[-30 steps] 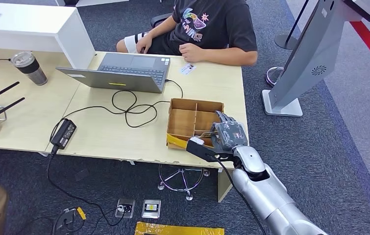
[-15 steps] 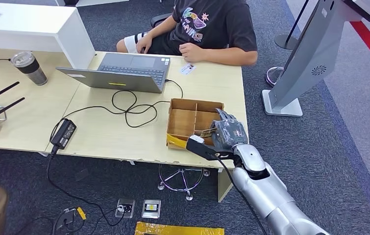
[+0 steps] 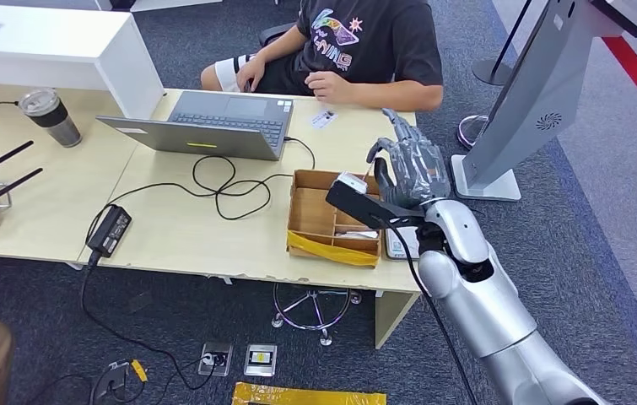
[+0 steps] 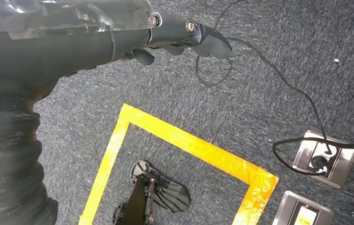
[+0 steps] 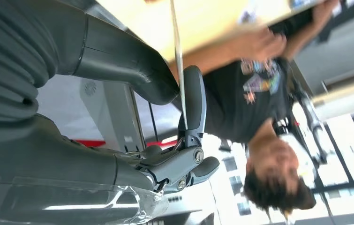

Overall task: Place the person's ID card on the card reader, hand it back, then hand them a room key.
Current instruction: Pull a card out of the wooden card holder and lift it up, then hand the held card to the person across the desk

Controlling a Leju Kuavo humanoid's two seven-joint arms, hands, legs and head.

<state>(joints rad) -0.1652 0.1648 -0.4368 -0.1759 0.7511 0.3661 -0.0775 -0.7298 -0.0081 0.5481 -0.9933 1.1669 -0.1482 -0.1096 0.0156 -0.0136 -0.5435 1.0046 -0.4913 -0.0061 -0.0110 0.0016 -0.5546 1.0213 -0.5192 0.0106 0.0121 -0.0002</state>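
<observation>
1. Lifting clear of the front of the cardboard box [image 3: 315,215], where it was a second ago, the right hand [image 3: 407,169] is now hovering above the box's far right corner, nearer the person.
2. Below those fingers [image 5: 193,108], the pale wooden bench [image 3: 180,228] is carrying everything else.
3. Beyond the fingers, a person [image 3: 365,42] in a dark printed shirt is sitting at the far edge of the bench, one forearm resting on it.
4. Well off to the fingers' left, an open laptop [image 3: 213,122] is sitting with its cable looping across the bench.
5. The right wrist view is showing the fingers and thumb pinching a thin card [image 5: 177,56], seen edge-on and pointing toward the bench.
6. The left hand [image 4: 184,33] is hanging over the carpeted floor [image 4: 259,70], its fingers loosely apart and holding nothing.
7. Just behind the right fingers, beside the box, a small white device [image 3: 401,243] is lying on the bench.
8. Ahead and left of the fingers, the ID card [image 3: 323,119] is lying flat by the person's hand.
</observation>
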